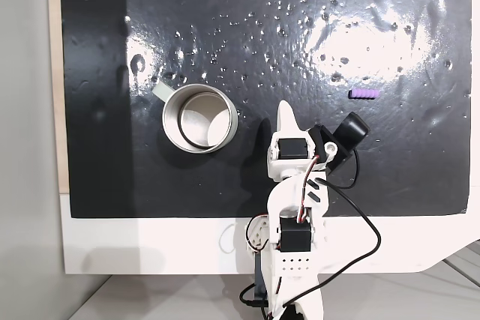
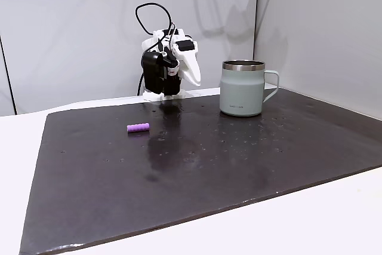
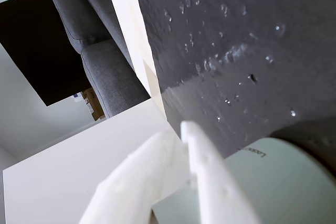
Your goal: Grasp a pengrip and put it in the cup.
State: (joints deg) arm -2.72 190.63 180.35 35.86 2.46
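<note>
Lying flat on the black mat (image 1: 225,20), the pengrip (image 1: 364,94) sits well right of the cup (image 1: 199,118) in a fixed view. The gripper (image 1: 285,113), fingers together and empty, hangs between them, nearer the cup, above the mat's near edge.

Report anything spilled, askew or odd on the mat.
Nothing is spilled or damaged. The cup stands upright and looks empty, and the pengrip lies on its side on the black mat, well apart from the cup. The mat's surface is speckled with small bumps that catch the light.
</note>
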